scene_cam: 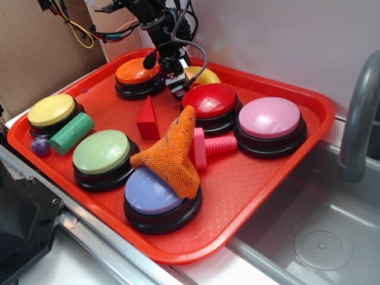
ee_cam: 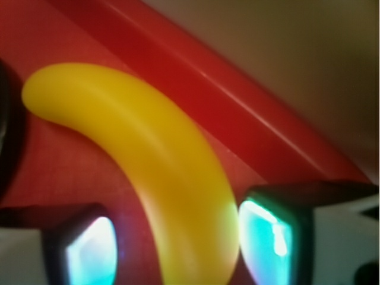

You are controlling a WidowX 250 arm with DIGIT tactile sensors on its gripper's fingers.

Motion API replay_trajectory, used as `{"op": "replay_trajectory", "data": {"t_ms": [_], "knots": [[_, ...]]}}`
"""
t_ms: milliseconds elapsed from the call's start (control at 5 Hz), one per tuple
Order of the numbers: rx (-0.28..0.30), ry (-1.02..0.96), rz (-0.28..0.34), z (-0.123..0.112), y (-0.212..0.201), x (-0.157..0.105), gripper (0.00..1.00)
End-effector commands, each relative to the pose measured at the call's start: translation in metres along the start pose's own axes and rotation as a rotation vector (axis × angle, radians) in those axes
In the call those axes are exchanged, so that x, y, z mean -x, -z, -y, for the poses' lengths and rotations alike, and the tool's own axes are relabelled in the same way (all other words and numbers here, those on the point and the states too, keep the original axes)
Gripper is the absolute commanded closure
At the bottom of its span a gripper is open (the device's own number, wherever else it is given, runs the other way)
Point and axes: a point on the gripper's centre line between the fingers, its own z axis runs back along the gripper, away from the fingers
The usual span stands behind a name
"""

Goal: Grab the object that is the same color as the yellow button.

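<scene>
Six round dome push-buttons on black bases crowd a red plastic tray (scene_cam: 285, 178): an orange-topped button (scene_cam: 138, 71) at the back, a red-topped button (scene_cam: 209, 101) beside it, a pink-topped button (scene_cam: 270, 119) to the right, a light green-topped button (scene_cam: 101, 152) and a lavender-topped button (scene_cam: 148, 193) at the front, and the pale yellow button (scene_cam: 51, 110) at the far left. A crumpled orange knitted cloth (scene_cam: 175, 155) lies over the lavender dome. A pink plastic bolt (scene_cam: 212, 146), a red triangular block (scene_cam: 148, 119), a green cylinder (scene_cam: 72, 133) and a small purple ball (scene_cam: 41, 146) fill the gaps between them.

The small glossy yellow plastic toy banana (ee_cam: 160, 166) lies on the tray floor at the back, tucked between the orange and red buttons and near the tray's raised rear rim. The black robot gripper (scene_cam: 176, 76) is lowered over it. In the wrist view the banana's lower end sits between the two fingers (ee_cam: 273, 237), which stand on either side of it; the right pad is just at its skin and the left one has a sliver of red showing between. The fingers are not squeezing it.

The buttons hem in both sides of the banana. A grey sink basin (scene_cam: 320, 237) and a grey faucet (scene_cam: 359, 119) lie beyond the tray's right edge.
</scene>
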Motion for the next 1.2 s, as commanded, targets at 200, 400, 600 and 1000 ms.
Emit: {"op": "replay_trajectory", "data": {"t_ms": [200,400,600,1000], "knots": [[-0.028,-0.071,0.036,0.0,-0.022,-0.018,1.0],[-0.069,-0.236,-0.044,0.007,-0.051,-0.023,1.0],[-0.176,-0.432,-0.177,0.021,-0.079,-0.032,1.0],[-0.16,-0.679,-0.302,0.054,-0.129,-0.014,1.0]]}}
